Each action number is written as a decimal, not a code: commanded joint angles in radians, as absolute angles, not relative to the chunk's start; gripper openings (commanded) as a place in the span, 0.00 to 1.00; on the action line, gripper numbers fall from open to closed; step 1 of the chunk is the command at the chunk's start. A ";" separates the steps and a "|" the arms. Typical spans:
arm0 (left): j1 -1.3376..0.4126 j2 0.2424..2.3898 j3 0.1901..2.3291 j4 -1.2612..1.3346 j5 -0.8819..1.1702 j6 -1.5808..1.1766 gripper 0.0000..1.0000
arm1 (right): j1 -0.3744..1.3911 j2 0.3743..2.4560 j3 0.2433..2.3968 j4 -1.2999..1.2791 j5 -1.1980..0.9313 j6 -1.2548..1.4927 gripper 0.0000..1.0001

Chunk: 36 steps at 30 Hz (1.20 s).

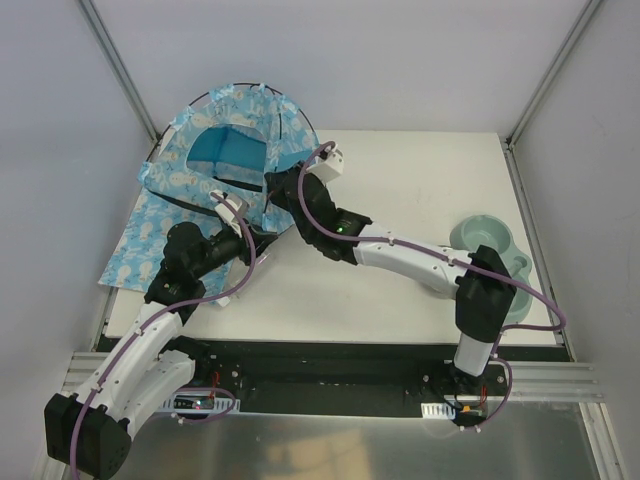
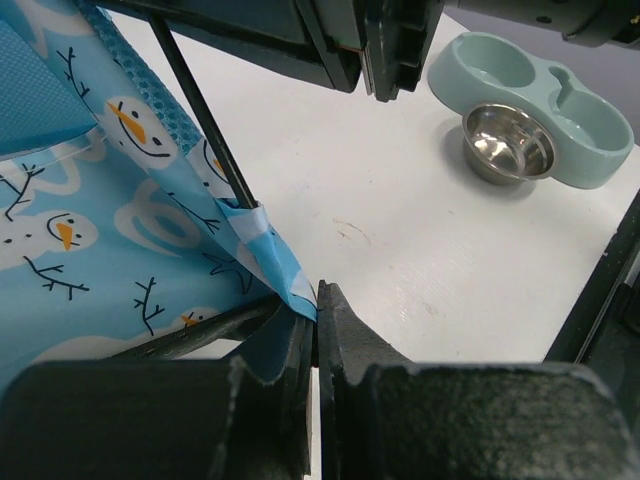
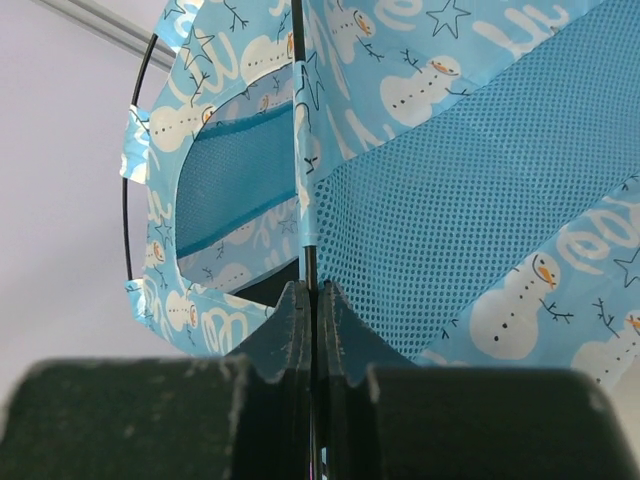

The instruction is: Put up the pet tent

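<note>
White surface (image 1: 420,190), pet tent (image 1: 235,140) far left. Wrist views only: left tool (image 2: 316,296) pinching hem (image 2: 272,247), right tool (image 3: 313,292) pinching pole (image 3: 297,40).

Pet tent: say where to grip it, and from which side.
Take the pet tent by a thin black pole, just below its fabric sleeve, coming from the right: the tent sits far left. The pole looks stiff and narrow; the fabric is slack. The right end effector is shut there.
</note>
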State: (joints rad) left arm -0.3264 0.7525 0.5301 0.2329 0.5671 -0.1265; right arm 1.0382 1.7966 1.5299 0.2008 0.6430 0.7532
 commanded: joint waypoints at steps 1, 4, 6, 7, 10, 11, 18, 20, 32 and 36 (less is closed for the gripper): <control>-0.354 0.730 0.552 0.203 0.689 -0.172 0.00 | 1.026 1.809 1.503 0.268 0.759 0.661 0.00; -0.354 0.719 0.551 0.196 0.675 -0.167 0.00 | 1.031 1.809 1.493 0.273 0.787 0.629 0.00; -0.354 0.712 0.551 0.193 0.669 -0.166 0.00 | 1.032 1.810 1.491 0.281 0.801 0.609 0.00; -0.354 0.709 0.551 0.192 0.672 -0.166 0.00 | 1.031 1.812 1.493 0.284 0.807 0.601 0.00; -0.354 0.712 0.552 0.190 0.696 -0.172 0.00 | 1.034 1.819 1.500 0.307 0.808 0.565 0.00; -0.354 0.713 0.554 0.190 0.701 -0.172 0.00 | 1.035 1.819 1.497 0.320 0.784 0.552 0.00; -0.354 0.727 0.564 0.189 0.703 -0.167 0.00 | 1.045 1.812 1.482 0.376 0.647 0.541 0.00; -0.354 0.730 0.568 0.189 0.706 -0.166 0.00 | 1.046 1.806 1.474 0.390 0.618 0.540 0.00; -0.354 0.730 0.589 0.190 0.699 -0.167 0.00 | 1.080 1.830 1.445 0.405 0.653 0.451 0.00; -0.354 0.724 0.588 0.190 0.712 -0.173 0.00 | 1.081 1.848 1.459 0.408 0.693 0.431 0.00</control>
State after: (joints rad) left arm -0.3264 0.7406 0.5381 0.1741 0.5686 -0.1352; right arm 1.0882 1.8072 1.4574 0.3710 0.6224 0.4843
